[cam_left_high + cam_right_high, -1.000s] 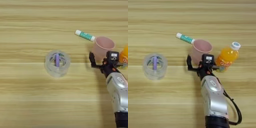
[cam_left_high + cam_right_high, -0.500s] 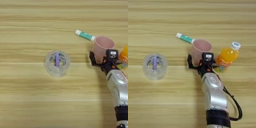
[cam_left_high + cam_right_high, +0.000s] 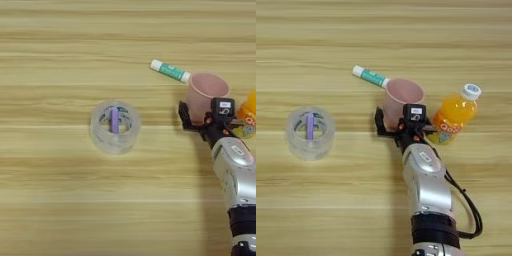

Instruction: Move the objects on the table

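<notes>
Bottle point(image 3: 455, 116) whole in right eye | left eye crops it

— Where do the two views look from?
— Both from above, facing steeply down on the desk point(image 3: 60, 210), whose planks run across and fill each frame.

— How do they differ?
— They sit side by side. The left eye cuts the orange-drink bottle point(image 3: 248, 114) at its right edge; the right eye shows the orange-drink bottle whole and more of the silver forearm point(image 3: 426, 185).

— What do they share?
— The tape roll point(image 3: 310, 132), the pink cup point(image 3: 207, 91) and the tube point(image 3: 371, 76).
</notes>
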Controlling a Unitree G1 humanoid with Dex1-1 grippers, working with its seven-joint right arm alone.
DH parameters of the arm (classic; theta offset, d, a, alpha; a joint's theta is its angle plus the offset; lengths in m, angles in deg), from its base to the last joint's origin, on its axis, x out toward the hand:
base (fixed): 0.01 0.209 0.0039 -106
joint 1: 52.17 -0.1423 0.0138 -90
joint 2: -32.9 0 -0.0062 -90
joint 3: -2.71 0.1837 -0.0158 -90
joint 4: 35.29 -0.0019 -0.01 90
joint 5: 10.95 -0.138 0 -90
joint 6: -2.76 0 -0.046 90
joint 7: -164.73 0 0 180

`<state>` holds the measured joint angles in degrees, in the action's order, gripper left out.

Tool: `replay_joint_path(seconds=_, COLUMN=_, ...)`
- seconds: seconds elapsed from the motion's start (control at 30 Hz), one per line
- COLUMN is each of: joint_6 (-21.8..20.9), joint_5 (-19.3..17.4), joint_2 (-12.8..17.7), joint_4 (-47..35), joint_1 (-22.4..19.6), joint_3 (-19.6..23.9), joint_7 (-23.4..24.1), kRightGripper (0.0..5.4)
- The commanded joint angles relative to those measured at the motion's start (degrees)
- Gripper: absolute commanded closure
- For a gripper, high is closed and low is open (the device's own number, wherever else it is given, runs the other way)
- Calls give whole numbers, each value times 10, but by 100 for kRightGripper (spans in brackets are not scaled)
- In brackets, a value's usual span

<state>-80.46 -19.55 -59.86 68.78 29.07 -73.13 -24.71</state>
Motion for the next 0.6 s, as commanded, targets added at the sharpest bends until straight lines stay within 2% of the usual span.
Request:
replay_joint_path(seconds=0.03, joint_6=-27, joint_5=0, joint_2=24, joint_4=-7, joint_1=-49, joint_3=8, joint_7=0, kRightGripper=5)
replay_joint_path(seconds=0.43, joint_6=-42, joint_5=2, joint_2=30, joint_4=18, joint_1=-62, joint_3=11, joint_7=3, kRightGripper=5)
replay_joint_path(seconds=0.6, joint_6=-45, joint_5=3, joint_2=30, joint_4=24, joint_1=-64, joint_3=11, joint_7=4, kRightGripper=77)
